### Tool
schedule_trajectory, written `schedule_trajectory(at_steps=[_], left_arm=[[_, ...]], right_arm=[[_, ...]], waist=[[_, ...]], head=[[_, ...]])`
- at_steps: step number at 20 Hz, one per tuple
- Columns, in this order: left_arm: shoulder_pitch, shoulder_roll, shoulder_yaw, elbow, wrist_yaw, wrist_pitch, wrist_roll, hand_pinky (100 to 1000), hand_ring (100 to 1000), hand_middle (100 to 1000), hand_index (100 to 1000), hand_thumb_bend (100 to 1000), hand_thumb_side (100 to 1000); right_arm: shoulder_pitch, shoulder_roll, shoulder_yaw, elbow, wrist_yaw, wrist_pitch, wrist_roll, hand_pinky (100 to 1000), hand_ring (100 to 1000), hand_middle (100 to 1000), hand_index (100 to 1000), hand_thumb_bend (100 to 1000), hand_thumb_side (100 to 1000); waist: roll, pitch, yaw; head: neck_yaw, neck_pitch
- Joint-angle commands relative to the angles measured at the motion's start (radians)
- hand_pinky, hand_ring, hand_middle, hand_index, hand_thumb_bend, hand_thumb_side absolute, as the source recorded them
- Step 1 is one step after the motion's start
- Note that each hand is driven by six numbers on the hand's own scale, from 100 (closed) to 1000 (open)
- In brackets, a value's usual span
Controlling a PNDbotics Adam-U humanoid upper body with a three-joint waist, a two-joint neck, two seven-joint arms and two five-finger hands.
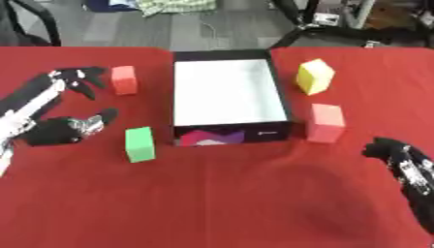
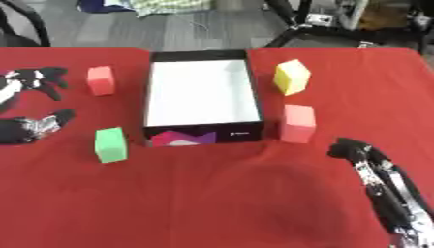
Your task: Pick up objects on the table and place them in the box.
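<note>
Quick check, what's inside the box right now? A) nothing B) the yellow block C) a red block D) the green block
A: the box shows only its bare white floor, while the green block, yellow block and both red blocks sit on the red cloth outside it.

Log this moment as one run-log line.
left hand: open, left of red block and green block | right hand: open, idle | box: empty | yellow block, pink block: on table

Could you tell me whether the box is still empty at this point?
Empty: the box shows only its bare white floor, and all four blocks sit outside on the red table.
</note>
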Motion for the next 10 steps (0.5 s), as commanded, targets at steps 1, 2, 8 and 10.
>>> schedule_trajectory(at_steps=[1,2,8,10], left_arm=[[-0.039,0.093,-0.037,-0.017,-0.060,-0.023,-0.120,812,726,772,972,530,714],[-0.051,0.104,-0.052,-0.013,-0.080,-0.031,-0.151,812,733,778,975,554,712],[-0.110,0.124,-0.126,0.040,-0.145,-0.055,-0.230,795,725,765,968,671,709],[-0.132,0.117,-0.148,0.071,-0.162,-0.050,-0.225,791,721,759,965,662,706]], right_arm=[[-0.002,-0.016,-0.003,-0.010,0.006,0.001,0.002,1000,783,722,808,100,715],[-0.001,-0.016,-0.003,-0.009,0.006,0.001,0.002,1000,783,722,808,100,715],[0.000,-0.018,0.000,-0.008,0.005,0.002,0.005,1000,783,723,808,100,716],[0.001,-0.018,0.000,-0.008,0.005,0.002,0.005,1000,783,723,808,100,717]], waist=[[0.015,-0.030,-0.002],[0.016,-0.031,-0.003],[0.017,-0.033,-0.009],[0.017,-0.033,-0.010]], head=[[0.003,-0.001],[0.004,-0.001],[0.005,-0.001],[0.006,-0.001]])
